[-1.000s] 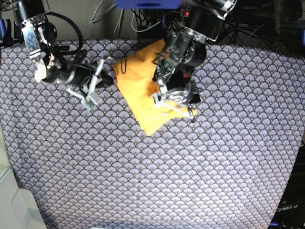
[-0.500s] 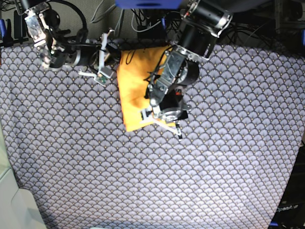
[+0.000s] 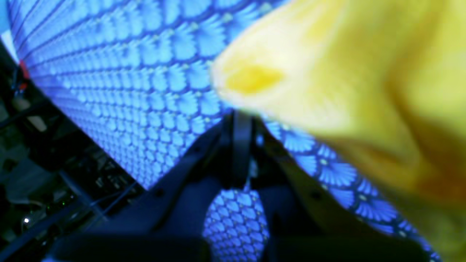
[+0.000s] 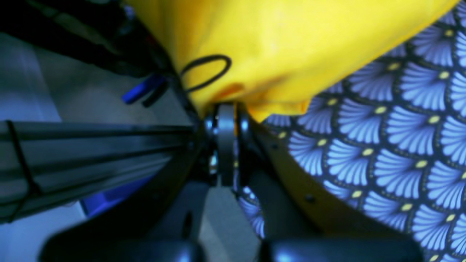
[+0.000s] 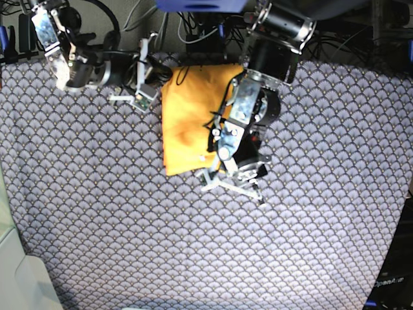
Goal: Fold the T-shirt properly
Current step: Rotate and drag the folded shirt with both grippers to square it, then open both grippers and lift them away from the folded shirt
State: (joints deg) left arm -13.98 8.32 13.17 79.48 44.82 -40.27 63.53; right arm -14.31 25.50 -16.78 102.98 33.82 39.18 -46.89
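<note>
The yellow-orange T-shirt (image 5: 187, 116) lies as a folded panel at the back middle of the table. My right gripper (image 5: 161, 74) is shut on its back right corner. In the right wrist view the right gripper (image 4: 226, 109) pinches the T-shirt (image 4: 291, 43) just below a dark loose thread loop (image 4: 205, 71). My left gripper (image 5: 213, 169) is at the shirt's front left corner. In the left wrist view the left gripper (image 3: 238, 118) is shut, and the blurred T-shirt (image 3: 364, 91) meets its tips and rises close to the lens.
A scale-patterned cloth (image 5: 193, 245) covers the whole table. Cables and dark equipment (image 5: 193, 29) crowd the back edge right behind the shirt. A pale object (image 5: 19, 271) stands at the front right corner.
The shirt has swung from a slanted diamond to nearly square with the table. The right gripper carried its corner back and leftwards; the left gripper drew its corner rightwards, then slightly forward and left.
</note>
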